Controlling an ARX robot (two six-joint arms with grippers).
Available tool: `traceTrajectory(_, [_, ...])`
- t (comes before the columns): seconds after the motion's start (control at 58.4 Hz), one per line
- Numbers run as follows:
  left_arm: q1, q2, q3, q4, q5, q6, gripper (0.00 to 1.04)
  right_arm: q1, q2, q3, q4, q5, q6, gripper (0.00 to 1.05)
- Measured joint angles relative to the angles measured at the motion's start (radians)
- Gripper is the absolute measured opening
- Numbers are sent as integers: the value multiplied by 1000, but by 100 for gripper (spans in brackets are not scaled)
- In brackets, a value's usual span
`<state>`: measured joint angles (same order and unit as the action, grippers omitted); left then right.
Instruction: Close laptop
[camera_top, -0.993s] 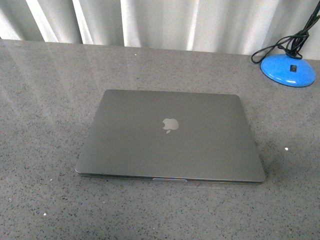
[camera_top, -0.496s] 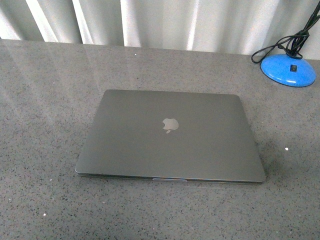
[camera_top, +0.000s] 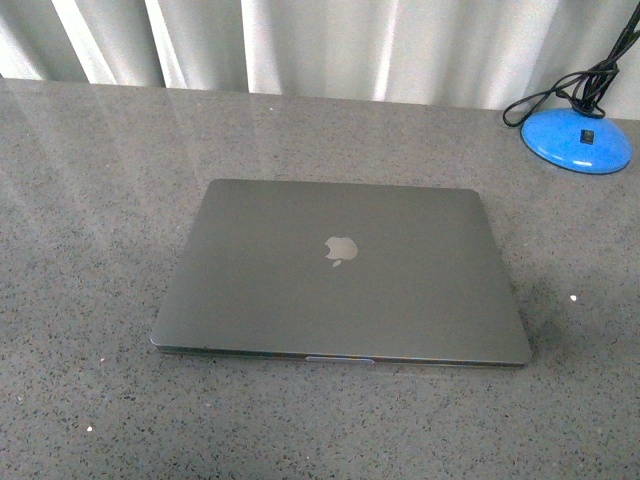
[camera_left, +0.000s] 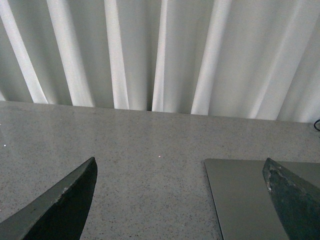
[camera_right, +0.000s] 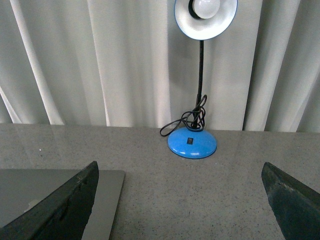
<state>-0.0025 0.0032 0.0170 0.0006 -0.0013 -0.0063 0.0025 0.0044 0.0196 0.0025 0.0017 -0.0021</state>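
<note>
Front view overhead-near laptop (camera_top: 340, 270); wrist views low — both catch laptop edges.

Laptop (camera_top: 340, 270) lies flat, lid down, at the middle of the desk (camera_top: 90, 200). Desk lamp (camera_right: 196, 75) stands at the far right, well apart from it. Curtain (camera_top: 330, 45) hangs behind the desk's far edge.

Left hand (camera_left: 180, 200) spread wide, right hand (camera_right: 180, 200) likewise
</note>
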Motion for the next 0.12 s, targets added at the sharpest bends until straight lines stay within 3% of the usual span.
traceTrajectory(0.12, [0, 0, 0, 0, 0, 0, 98, 0, 0, 0, 0, 0, 0, 95])
